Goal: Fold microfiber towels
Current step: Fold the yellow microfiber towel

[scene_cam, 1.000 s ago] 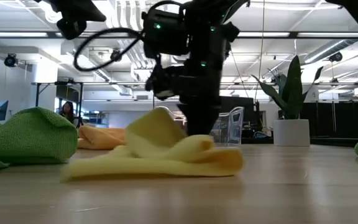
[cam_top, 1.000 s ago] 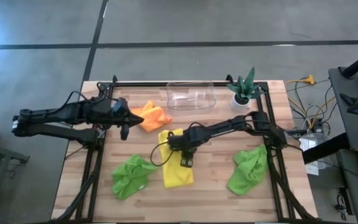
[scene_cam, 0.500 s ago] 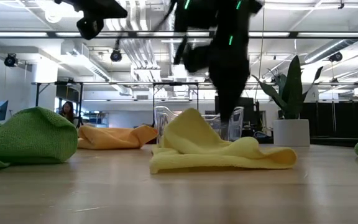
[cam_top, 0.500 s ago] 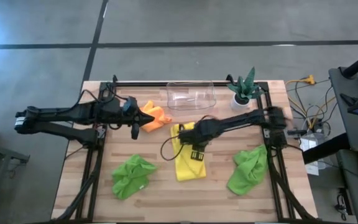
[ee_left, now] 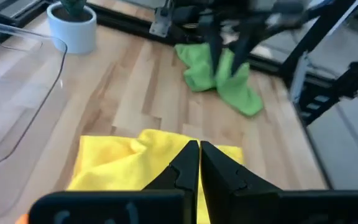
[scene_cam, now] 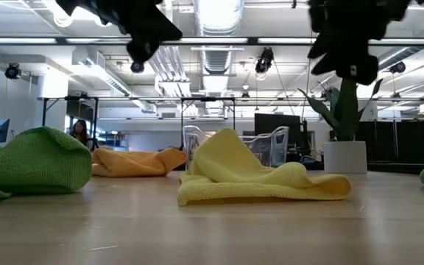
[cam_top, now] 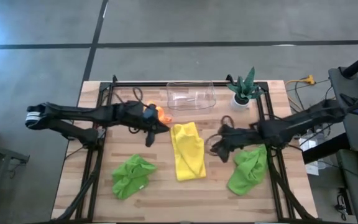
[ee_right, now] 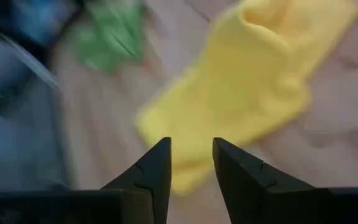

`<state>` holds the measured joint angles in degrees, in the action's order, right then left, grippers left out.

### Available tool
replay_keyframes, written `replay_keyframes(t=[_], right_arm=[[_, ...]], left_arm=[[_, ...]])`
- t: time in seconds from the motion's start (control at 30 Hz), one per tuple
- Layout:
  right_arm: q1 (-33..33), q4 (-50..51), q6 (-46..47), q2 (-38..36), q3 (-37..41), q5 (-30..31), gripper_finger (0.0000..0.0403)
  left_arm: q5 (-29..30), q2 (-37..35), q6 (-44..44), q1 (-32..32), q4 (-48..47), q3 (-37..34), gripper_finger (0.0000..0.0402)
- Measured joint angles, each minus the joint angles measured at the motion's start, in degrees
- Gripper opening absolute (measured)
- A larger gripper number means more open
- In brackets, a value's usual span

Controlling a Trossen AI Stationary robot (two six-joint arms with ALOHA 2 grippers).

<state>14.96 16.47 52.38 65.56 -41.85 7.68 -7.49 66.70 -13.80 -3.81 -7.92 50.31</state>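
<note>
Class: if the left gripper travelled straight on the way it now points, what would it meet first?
Most likely the yellow towel: the shut left gripper points straight over it. Its height above the table is hard to judge, so it might pass just above.

Four towels lie on the desk (cam_top: pixel 222 186): one yellow towel (cam_top: pixel 188 151) at the centre of the frame, one orange towel (cam_top: pixel 161 114) left of centre toward the top, and two green ones, the left green towel (cam_top: pixel 132 175) at lower left and the right green towel (cam_top: pixel 248 169) at lower right. There is one clear plastic bin (cam_top: pixel 191 96) at top centre, one potted plant (cam_top: pixel 243 88) at upper right, and two robot arms.
</note>
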Motion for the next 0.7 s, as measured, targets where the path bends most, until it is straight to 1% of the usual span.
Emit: replay_keyframes(t=[0.07, 0.17, 0.23, 0.3, 0.43, 0.57, 0.7], right_arm=[[1.3, -10.2, 5.9, -2.5, 6.8, 3.1, 0.0113], [1.6, -20.2, 15.5, -3.4, 14.2, 7.9, 0.0110], [1.6, -23.4, 19.6, -2.4, 16.9, 9.2, 0.0109], [1.6, -23.3, 21.9, -0.5, 18.1, 9.3, 0.0109], [0.6, -23.4, 27.6, 5.6, 17.5, 10.4, 0.0109], [-1.8, -23.1, 30.8, 13.3, 14.3, 10.1, 0.0109], [-5.3, -21.9, 31.1, 20.8, 9.3, 6.4, 0.0109]], left_arm=[[-0.5, 3.2, 1.6, -0.1, -0.1, 1.2, 0.0000], [-3.2, 8.1, 3.8, -0.2, -0.3, 3.4, 0.0000], [-3.8, 10.7, 6.2, -0.2, -1.6, 4.7, 0.0000], [-3.8, 12.6, 8.6, -0.2, -2.5, 5.5, 0.0000], [-2.9, 13.2, 9.7, -0.4, -3.6, 5.6, 0.0000], [-2.6, 11.2, 9.7, -0.4, -5.8, 5.4, 0.0000], [-2.5, 8.3, 9.8, -0.4, -7.6, 5.3, 0.0000]])
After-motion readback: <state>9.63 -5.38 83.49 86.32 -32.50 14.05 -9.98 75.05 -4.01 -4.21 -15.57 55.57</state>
